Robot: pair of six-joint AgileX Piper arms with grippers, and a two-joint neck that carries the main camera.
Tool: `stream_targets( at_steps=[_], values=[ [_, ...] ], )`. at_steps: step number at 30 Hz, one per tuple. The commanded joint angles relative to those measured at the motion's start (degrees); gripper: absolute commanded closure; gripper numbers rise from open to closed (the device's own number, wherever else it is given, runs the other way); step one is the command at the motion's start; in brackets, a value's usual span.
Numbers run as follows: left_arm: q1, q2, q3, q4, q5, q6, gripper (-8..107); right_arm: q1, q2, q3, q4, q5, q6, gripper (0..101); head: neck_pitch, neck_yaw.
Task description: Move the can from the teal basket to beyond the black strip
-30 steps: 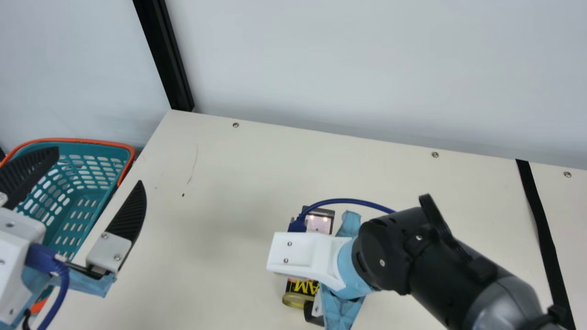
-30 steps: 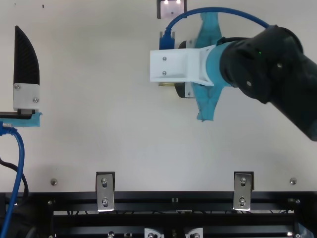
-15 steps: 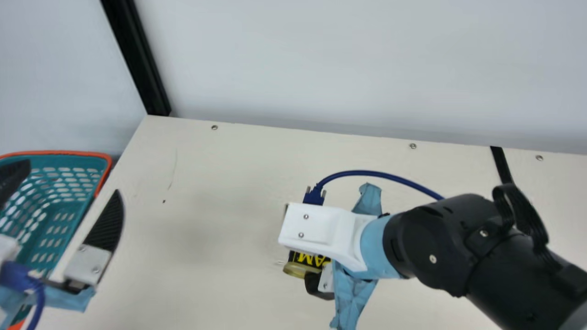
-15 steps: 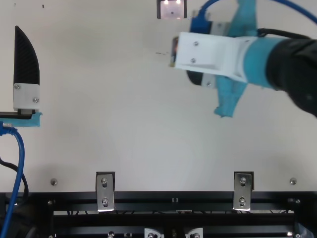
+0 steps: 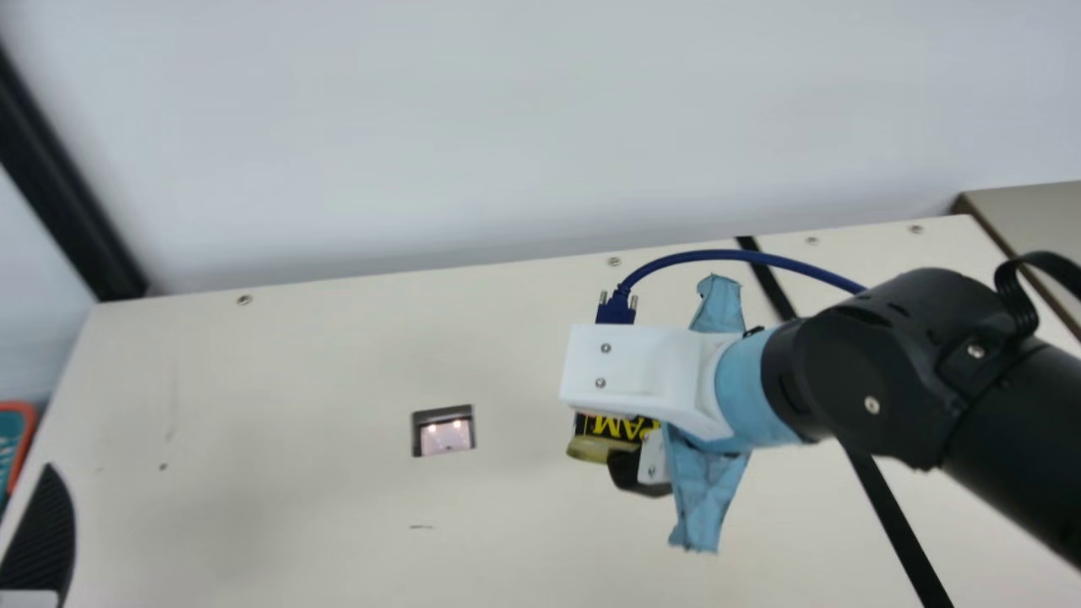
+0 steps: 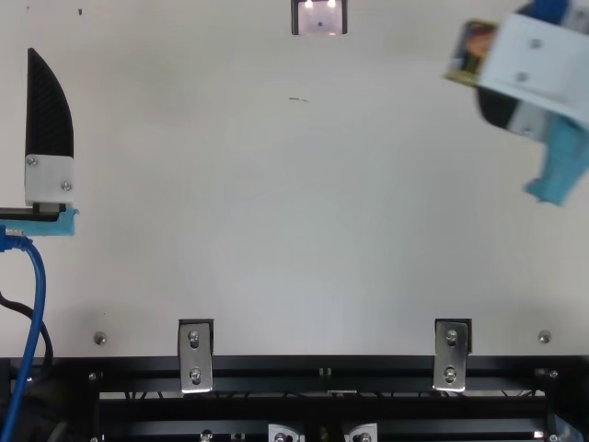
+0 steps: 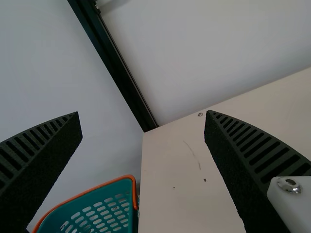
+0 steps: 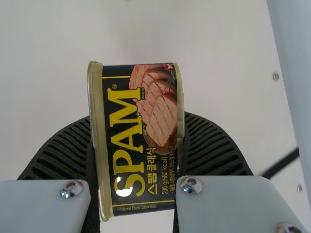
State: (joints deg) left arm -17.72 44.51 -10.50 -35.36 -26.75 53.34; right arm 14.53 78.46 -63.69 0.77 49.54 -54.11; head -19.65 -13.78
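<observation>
In the main view my right gripper (image 5: 646,371) is left of the black strip (image 5: 895,515), holding the can (image 5: 606,429), whose lower end shows below the white housing. The right wrist view has my right gripper (image 8: 138,116) shut on the can (image 8: 138,141), one ribbed finger at each side. Part of the can (image 6: 471,52) shows at the upper right in the top view. One finger of my left gripper (image 6: 49,110) stands at the top view's left edge. In the left wrist view my left gripper (image 7: 143,115) is open, nothing between its fingers, near the teal basket (image 7: 99,209).
A small dark-framed plate (image 5: 444,431) lies in the cream table (image 5: 338,371). The wall (image 5: 507,127) rises behind the table's far edge, with a black post (image 5: 63,186) at the left. A brown-edged surface (image 5: 1034,224) adjoins at the far right.
My right arm has carried the can rightward in the top view, uncovering the table near the small plate. My left gripper has kept still. The neck camera has turned toward the right.
</observation>
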Motion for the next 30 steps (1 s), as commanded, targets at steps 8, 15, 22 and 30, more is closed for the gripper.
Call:
stream_targets(
  at_steps=[8, 15, 22, 30],
  values=[
    [0.0, 0.0, 0.0, 0.0, 0.0, 0.0, 9, -15.6, -5.5, 1.6, -1.4, 3.6, -5.9, 101, -3.4, -8.1],
    [0.0, 0.0, 0.0, 0.0, 0.0, 0.0, 9, -28.7, -7.9, 2.8, -1.6, 5.2, -12.7, 101, -3.8, -11.7],
    [0.0, 0.0, 0.0, 0.0, 0.0, 0.0, 9, -42.2, -8.2, 4.2, -2.4, 3.7, -19.4, 101, -3.8, -11.7],
    [0.0, 0.0, 0.0, 0.0, 0.0, 0.0, 9, -57.5, -5.8, 5.9, -0.1, -0.4, -27.0, 101, -3.8, -11.7]
  ],
)
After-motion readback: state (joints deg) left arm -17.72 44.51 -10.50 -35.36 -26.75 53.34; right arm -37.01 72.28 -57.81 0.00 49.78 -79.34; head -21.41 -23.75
